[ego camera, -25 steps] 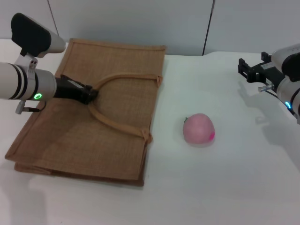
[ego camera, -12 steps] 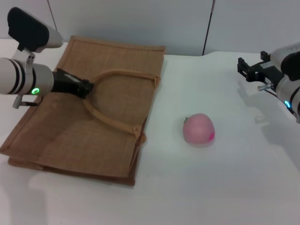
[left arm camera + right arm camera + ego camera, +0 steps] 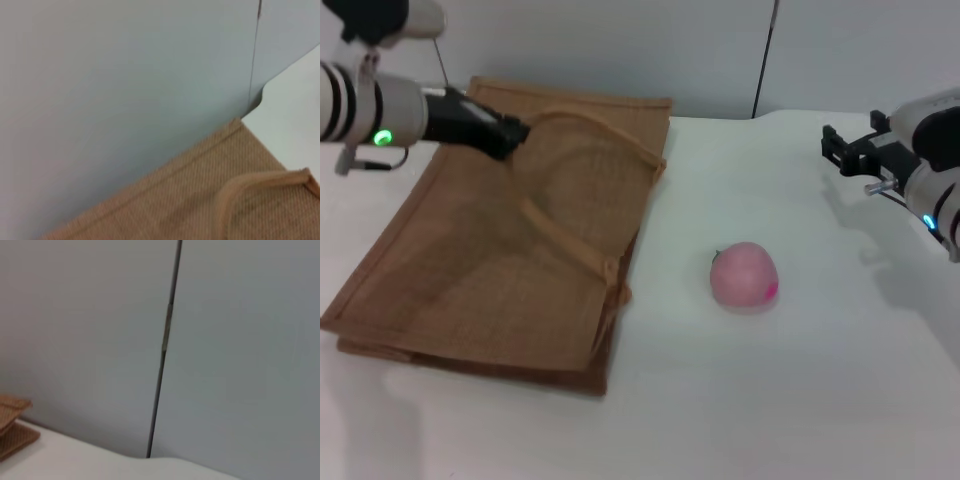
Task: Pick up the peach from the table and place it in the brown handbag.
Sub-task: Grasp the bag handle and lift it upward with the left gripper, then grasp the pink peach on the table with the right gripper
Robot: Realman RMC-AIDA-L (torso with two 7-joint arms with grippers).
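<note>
At far left: left hand [image 3: 515,132] pinching bag [image 3: 510,260] handle [image 3: 582,122]; lift higher for wide mouth | peach [image 3: 744,276] on counter [image 3: 790,380] | right hand [image 3: 840,150]: empty, part open

I see soft, even light on the table [image 3: 800,400]; the peach [image 3: 744,276] casts a faint shadow just beneath itself, and both wrist views look blurred.

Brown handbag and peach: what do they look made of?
Brown handbag: coarse woven fabric, probably jute or burlap; matte, visible weave grid, lighter stitched trim, flat tan strap handles. Peach: smooth, slightly glossy pale-pink skin with a magenta patch; whether real or plastic cannot be told.
</note>
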